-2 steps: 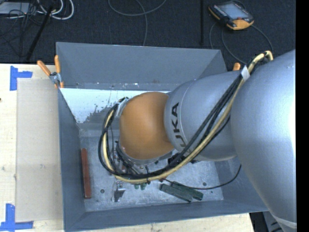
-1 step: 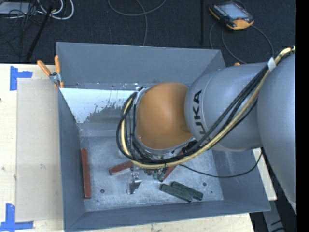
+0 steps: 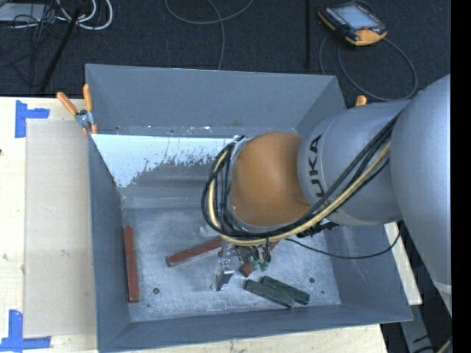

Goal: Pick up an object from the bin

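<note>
Claw point(image 3: 224, 274) sits low on the bin point(image 3: 147, 197) floor, just beside the end of a brown stick point(image 3: 193, 254) and near a dark green bar point(image 3: 278, 291); can't tell if it's spread or pinching, nothing visibly lifted, so the pick looks not yet done.

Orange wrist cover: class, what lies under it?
The gripper hangs below it, close to a slanted reddish-brown stick and a dark green flat bar. The grey metal bin floor directly beneath is hidden.
</note>
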